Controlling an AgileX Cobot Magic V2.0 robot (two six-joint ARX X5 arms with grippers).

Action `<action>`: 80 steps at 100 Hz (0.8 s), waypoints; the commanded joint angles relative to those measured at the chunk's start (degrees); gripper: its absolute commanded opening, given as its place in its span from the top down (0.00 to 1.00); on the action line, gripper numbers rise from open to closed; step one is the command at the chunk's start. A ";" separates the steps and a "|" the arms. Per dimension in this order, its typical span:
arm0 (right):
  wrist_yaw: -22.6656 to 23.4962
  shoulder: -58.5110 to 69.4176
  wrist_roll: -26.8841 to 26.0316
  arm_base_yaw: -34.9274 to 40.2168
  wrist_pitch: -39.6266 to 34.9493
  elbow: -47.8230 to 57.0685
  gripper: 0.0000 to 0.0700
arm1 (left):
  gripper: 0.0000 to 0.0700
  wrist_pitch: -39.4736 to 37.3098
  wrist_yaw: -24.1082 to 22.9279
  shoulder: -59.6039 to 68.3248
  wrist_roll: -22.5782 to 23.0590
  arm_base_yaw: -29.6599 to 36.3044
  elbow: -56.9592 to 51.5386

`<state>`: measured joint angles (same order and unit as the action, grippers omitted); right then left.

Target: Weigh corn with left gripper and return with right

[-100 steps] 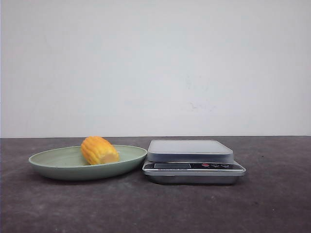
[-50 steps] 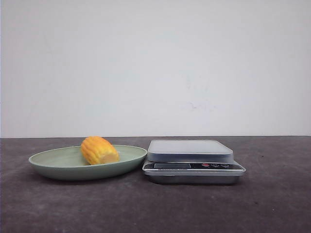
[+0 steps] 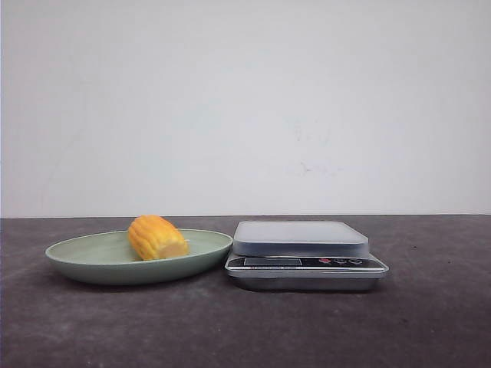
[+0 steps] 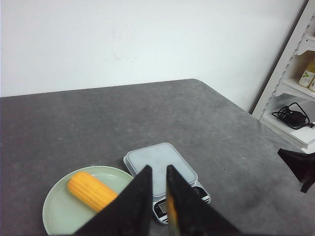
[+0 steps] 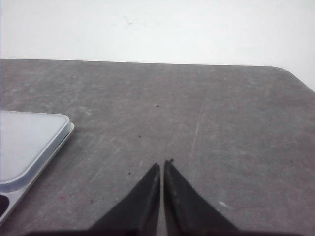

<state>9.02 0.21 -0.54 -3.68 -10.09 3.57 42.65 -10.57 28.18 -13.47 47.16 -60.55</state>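
The corn [image 3: 156, 237] is a stubby yellow-orange cob piece lying on the green plate [image 3: 84, 259], left of the scale [image 3: 303, 249]. No gripper shows in the front view. In the left wrist view my left gripper [image 4: 158, 169] hangs high above the table, empty, its jaws a narrow gap apart. Behind its tips I see the scale [image 4: 155, 160], and to one side the corn [image 4: 91, 190] on the plate [image 4: 56, 216]. In the right wrist view my right gripper [image 5: 162, 164] is shut and empty, low over bare table, with the scale's edge [image 5: 29, 142] off to its side.
The dark grey table [image 3: 430, 322] ends at a white wall. In the left wrist view a white shelf unit [image 4: 295, 88] with a black cable and bottles stands beyond the table's corner. A dark part of the other arm [image 4: 300, 167] shows at the frame edge.
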 commanded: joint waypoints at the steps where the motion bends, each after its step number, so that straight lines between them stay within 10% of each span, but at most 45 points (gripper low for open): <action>1: -0.02 0.00 1.51 0.07 0.20 0.04 0.98 | 0.99 -0.48 0.07 0.26 0.55 0.55 -0.50; 80: -0.02 0.00 2.84 0.07 1.25 -2.78 0.98 | 0.99 -0.50 0.07 0.26 0.57 0.55 -0.55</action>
<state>9.02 0.30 1.74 -3.68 -9.89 1.21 42.65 -10.55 28.18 -13.45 47.16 -60.55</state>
